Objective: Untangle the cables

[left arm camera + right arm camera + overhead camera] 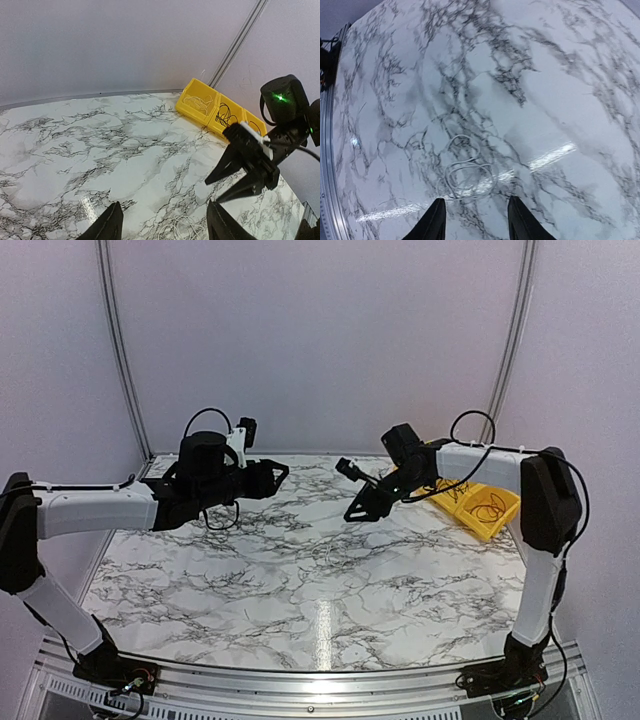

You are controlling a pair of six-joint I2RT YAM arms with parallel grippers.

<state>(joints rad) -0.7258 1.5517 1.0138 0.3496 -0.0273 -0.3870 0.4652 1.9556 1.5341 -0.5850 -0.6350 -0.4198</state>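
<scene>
Pale walls close round a marbled worktop (300, 580). In the overhead view both arms reach toward the middle. The left end effector (272, 476) and right end effector (358, 508) hang above the surface, well apart from each other. Yellow bins (505, 518) at right centre hold black cables (490, 508).

From the left wrist, that end effector's jaws stand apart and empty. A pale cable coil (177, 231) lies on the marble at the bottom edge, and the right jaws are splayed open at lower right.

From the right wrist, the same coil (467, 172) lies loose just above the parted, empty jaws. The step looks like picking one strand, which calls for a straight descent onto an outer loop. Bare marble surrounds the coil, and the worktop's edge at far left is well away.
</scene>
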